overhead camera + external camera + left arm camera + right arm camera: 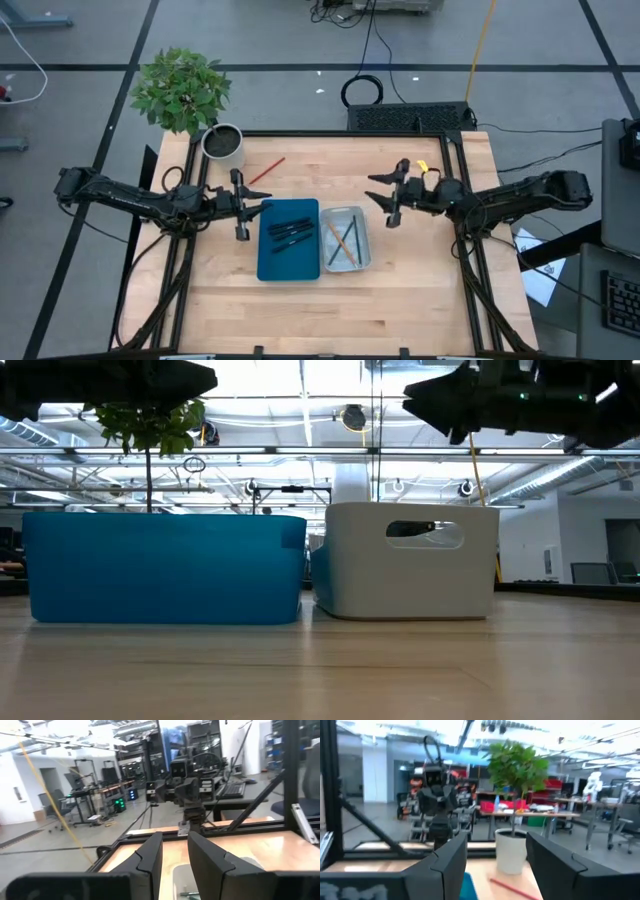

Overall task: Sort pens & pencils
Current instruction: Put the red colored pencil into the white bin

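Left tool [240, 205] and right tool [394, 197] both open, empty, hovering level beside the trays, arms outstretched.

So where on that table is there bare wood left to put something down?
The widest bare stretch is the near edge of the table, below the blue tray and grey tray. The right side beyond the grey tray is bare too. It is crowded by the plant pot, where a red pencil lies near the left gripper.
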You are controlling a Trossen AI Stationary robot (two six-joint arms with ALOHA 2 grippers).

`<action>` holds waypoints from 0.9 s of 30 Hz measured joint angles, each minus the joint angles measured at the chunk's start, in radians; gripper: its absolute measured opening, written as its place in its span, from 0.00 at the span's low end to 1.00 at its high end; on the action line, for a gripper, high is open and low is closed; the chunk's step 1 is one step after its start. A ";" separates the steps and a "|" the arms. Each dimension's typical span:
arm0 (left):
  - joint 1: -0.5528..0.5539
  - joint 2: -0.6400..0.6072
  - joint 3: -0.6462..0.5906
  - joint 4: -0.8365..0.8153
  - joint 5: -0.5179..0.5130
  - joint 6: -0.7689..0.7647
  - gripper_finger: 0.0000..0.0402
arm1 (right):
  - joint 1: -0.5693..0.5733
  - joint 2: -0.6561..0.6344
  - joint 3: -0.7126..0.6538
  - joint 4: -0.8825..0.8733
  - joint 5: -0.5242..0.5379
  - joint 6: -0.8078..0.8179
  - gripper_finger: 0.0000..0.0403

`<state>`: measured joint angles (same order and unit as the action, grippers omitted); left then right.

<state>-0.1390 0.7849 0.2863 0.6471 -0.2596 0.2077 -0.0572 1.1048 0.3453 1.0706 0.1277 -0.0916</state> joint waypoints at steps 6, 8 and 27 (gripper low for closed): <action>0.000 0.000 0.000 -0.007 -0.012 -0.003 0.24 | -0.003 -0.041 -0.023 -0.076 -0.073 0.014 0.48; 0.000 0.000 0.000 -0.016 -0.012 -0.004 0.24 | -0.003 -0.054 -0.024 -0.108 -0.109 0.028 0.48; 0.019 0.031 0.123 -0.543 -0.464 -0.272 0.25 | -0.009 -0.098 0.006 -0.312 -0.126 0.040 0.48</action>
<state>-0.1201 0.8155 0.4089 0.1043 -0.7237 -0.0643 -0.0658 1.0065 0.3511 0.7586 0.0021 -0.0519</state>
